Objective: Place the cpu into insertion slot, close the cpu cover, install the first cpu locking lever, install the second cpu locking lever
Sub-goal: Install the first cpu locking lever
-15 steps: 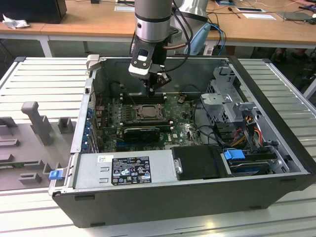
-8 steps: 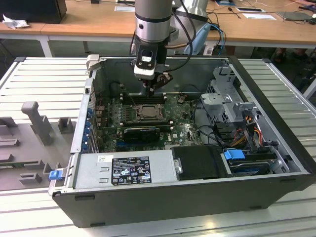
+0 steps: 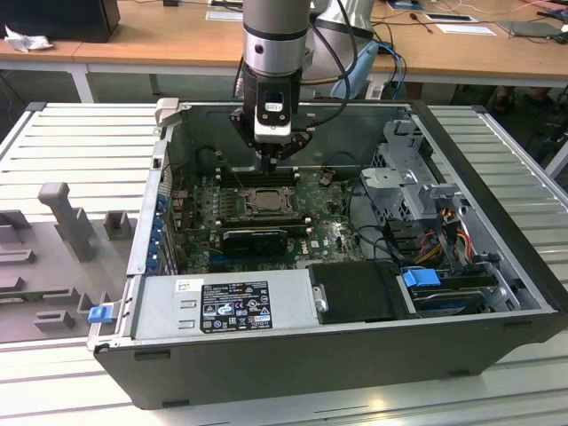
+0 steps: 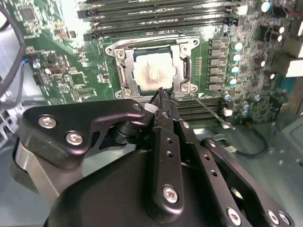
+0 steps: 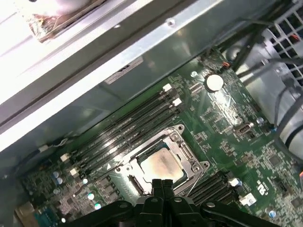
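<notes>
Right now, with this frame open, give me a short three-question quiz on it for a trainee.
1. True or false: the cpu lies within the cut-out of the cpu cover.
2. The gripper has its fingers: A) wide open, B) shut together, C) clamped on the cpu.
3. Short answer: what colour is the motherboard?
Key: 1 true; 2 B; 3 green.

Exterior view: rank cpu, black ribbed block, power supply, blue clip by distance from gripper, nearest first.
1. cpu, under the gripper.
2. black ribbed block, next to the cpu.
3. power supply, case's near wall.
4. blue clip, exterior view's left corner.
</notes>
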